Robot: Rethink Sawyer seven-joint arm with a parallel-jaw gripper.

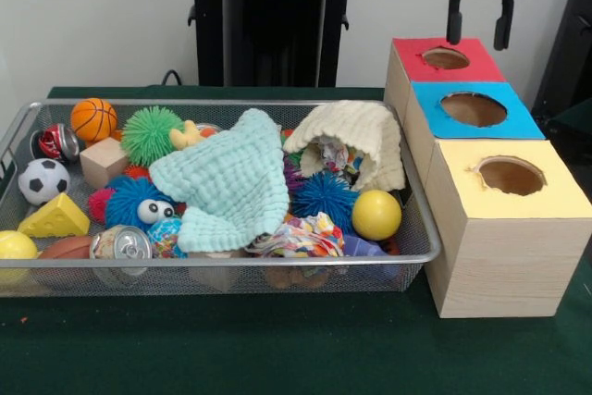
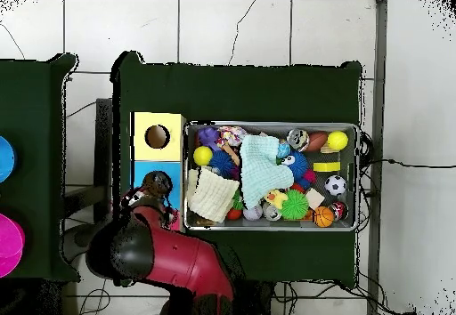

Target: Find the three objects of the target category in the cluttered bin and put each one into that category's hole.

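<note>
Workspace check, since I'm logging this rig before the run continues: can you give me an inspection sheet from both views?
Surface: table under dark green cloth.
Job's things: bin full; blue hole sits between red hole and yellow hole, all three look empty.
Clutter: mint cloth and cream cloth cover toys; basketball, soccer ball, yellow ball, cheese wedge, can show.
Tool: tool open, above the blue hole, holding nothing.
Cables: cables on the floor beside the table.
Surroundings: tiled floor, second table.
</note>
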